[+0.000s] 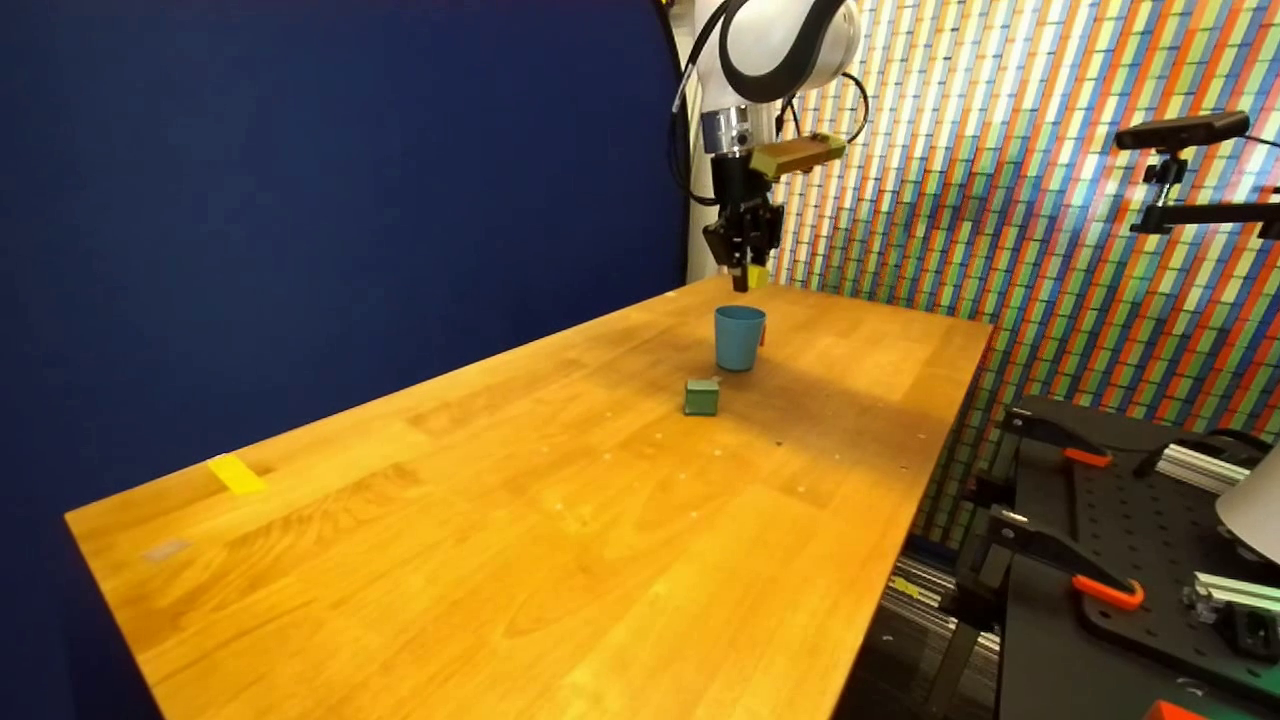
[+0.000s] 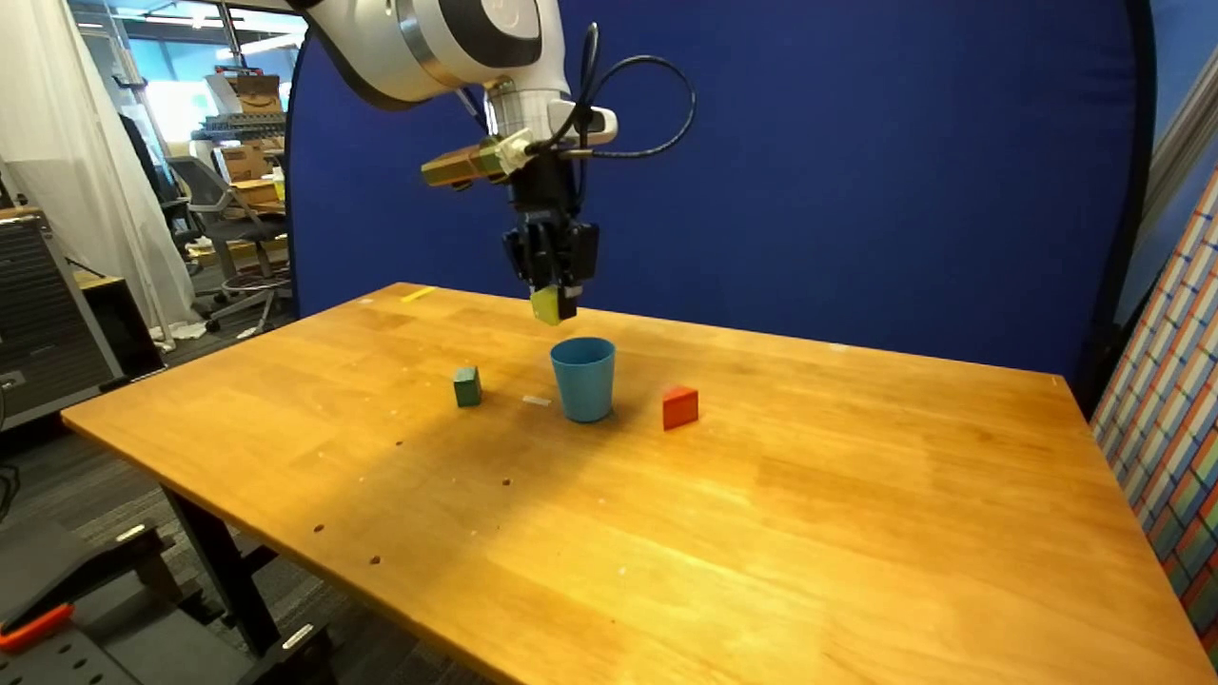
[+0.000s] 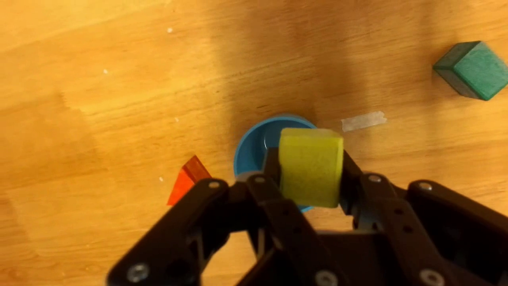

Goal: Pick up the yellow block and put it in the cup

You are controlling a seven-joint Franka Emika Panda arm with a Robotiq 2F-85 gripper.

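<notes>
The yellow block point(image 3: 311, 171) is held between the two fingers of my gripper point(image 3: 309, 176). In both exterior views the yellow block point(image 1: 758, 277) point(image 2: 545, 305) is up in the air above the table, at the fingertips of my gripper point(image 1: 744, 272) point(image 2: 559, 299). The blue-teal cup point(image 1: 739, 340) stands upright on the table and also shows in an exterior view point(image 2: 585, 385). The block is above the cup's rim, apart from it. In the wrist view the cup point(image 3: 247, 155) is below the gripper, partly hidden by the block and fingers; its opening shows to the block's left.
A green block point(image 2: 467, 387) lies on the table to one side of the cup, also in the wrist view point(image 3: 480, 70). A red-orange block point(image 2: 679, 407) lies on the cup's opposite side. A strip of pale tape point(image 2: 536, 401) is beside the cup.
</notes>
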